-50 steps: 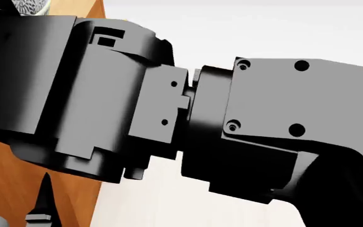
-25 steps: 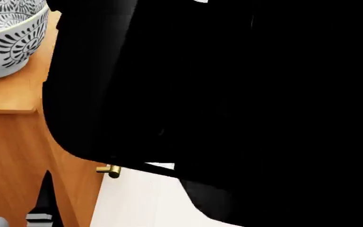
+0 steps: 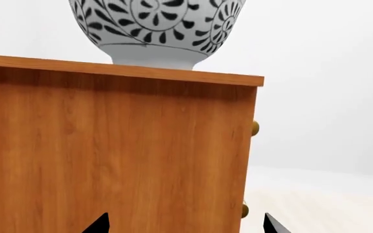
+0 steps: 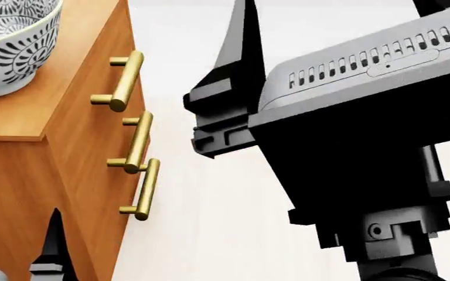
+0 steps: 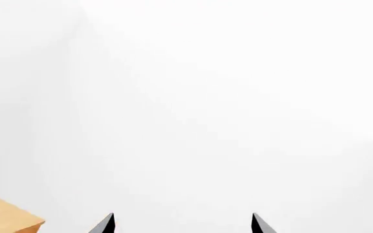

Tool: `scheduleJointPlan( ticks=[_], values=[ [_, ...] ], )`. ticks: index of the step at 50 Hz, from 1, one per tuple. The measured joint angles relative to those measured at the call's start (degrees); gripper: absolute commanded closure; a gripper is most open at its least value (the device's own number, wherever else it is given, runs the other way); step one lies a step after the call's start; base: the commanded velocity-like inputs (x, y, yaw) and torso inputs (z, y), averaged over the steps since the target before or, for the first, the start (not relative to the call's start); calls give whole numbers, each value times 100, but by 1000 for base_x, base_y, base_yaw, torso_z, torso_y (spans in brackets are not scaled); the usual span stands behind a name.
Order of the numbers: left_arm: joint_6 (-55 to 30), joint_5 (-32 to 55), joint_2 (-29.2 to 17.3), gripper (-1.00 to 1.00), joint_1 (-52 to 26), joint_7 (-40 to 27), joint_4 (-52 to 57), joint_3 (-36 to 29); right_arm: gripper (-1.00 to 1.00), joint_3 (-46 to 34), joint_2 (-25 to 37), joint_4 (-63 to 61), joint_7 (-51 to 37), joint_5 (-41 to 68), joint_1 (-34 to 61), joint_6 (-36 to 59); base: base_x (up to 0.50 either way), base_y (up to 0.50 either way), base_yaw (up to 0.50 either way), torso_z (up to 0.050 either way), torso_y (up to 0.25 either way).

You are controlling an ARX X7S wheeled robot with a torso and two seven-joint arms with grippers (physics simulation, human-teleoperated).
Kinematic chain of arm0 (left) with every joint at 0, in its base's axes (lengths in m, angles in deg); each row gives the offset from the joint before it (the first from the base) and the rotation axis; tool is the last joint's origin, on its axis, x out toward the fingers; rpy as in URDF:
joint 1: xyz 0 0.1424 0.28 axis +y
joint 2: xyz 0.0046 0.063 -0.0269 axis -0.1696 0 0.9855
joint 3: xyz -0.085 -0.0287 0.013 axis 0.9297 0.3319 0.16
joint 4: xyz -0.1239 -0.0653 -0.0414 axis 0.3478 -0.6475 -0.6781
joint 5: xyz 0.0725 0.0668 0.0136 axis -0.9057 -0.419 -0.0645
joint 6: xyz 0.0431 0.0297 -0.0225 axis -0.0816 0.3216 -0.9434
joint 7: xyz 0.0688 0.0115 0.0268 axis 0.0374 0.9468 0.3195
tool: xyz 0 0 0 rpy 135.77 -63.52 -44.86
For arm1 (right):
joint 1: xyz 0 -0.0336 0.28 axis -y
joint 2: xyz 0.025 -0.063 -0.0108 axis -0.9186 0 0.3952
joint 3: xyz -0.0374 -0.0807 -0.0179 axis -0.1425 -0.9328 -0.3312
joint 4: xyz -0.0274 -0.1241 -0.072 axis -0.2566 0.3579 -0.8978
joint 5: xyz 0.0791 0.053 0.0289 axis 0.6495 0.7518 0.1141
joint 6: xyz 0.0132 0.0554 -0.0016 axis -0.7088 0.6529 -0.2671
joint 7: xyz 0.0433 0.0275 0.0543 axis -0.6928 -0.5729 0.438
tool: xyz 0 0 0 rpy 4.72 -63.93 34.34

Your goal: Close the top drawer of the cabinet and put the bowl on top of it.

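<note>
The patterned white bowl [image 4: 6, 47] stands on the flat top of the orange-brown cabinet [image 4: 21, 117]; in the left wrist view the bowl [image 3: 157, 29] rests near the top's edge above the cabinet side [image 3: 115, 155]. The top drawer [image 4: 104, 64] lies flush with the two below it, and its brass handle [image 4: 123, 79] sticks out. My left gripper [image 4: 14, 237] is open low beside the cabinet, its jaws [image 3: 185, 225] holding nothing. Raised to the right of the cabinet, my right gripper [image 5: 181, 224] is open and empty, facing a white wall.
Two lower drawer handles [image 4: 136, 142] [image 4: 145, 190] stick out from the cabinet front. My right arm [image 4: 350, 129] fills the head view's right half. Pale floor [image 4: 186, 234] lies in front of the cabinet. A cabinet corner [image 5: 5, 216] shows in the right wrist view.
My right arm, which blocked nearly the whole head view, has swung to the right, uncovering the three drawer handles. The bowl and cabinet have not moved.
</note>
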Motion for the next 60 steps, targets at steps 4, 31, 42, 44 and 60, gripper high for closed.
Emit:
scheduleJointPlan(
  ticks=[4, 31, 42, 44, 60],
  values=[
    [9, -22, -5, -100, 10, -14, 17, -8, -100, -235, 205, -22, -69, -556, -610, -389, 0, 0, 0, 0, 0],
    [5, -129, -33, -100, 53, -116, 116, -63, -100, -1115, -13, 1528, -82, -2477, -3508, -2731, 0, 0, 0, 0, 0],
    [-15, -141, -56, -100, 59, -157, 162, -63, -100, -1165, -188, 1909, -16, -2634, -3901, -3104, 0, 0, 0, 0, 0],
    [-16, -140, -62, -100, 62, -163, 165, -57, -100, -1165, -215, 1966, -3, -2646, -3951, -3157, 0, 0, 0, 0, 0],
    [49, -146, -122, -100, 164, -222, 254, 5, -100, -1149, -310, 2080, -4, -2781, -4195, -3390, 0, 0, 0, 0, 0]
  ],
)
